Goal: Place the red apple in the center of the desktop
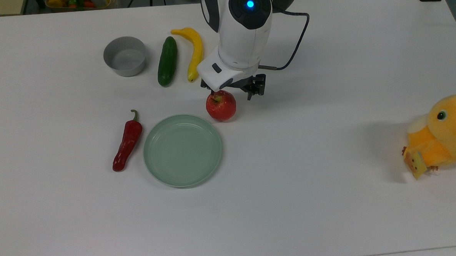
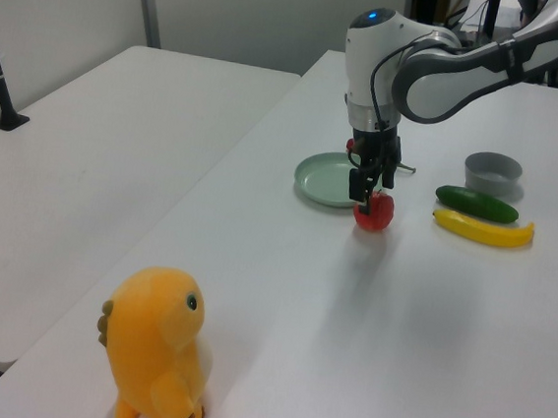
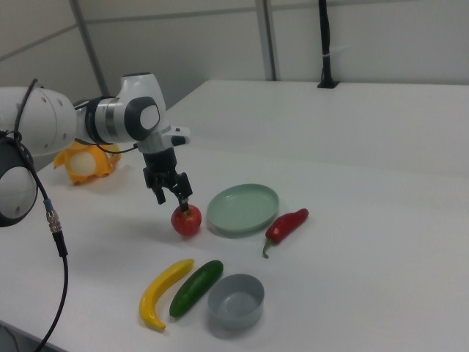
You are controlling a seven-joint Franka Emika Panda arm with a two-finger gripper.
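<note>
Red apple point(image 1: 221, 106) sits on the surface point(image 1: 312, 201), just beside the green plate point(image 1: 182, 150) rim, approx mid-surface. My tool point(image 1: 231, 91) hangs right above it w/ fingers apart, nothing held. To finish well: I'd lift straight up, no sideways drift, so a fingertip near the stem doesn't nudge it and roll it toward the plate.

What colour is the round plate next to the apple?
The plate is pale green, plain with no pattern. The top view shows it best.
</note>
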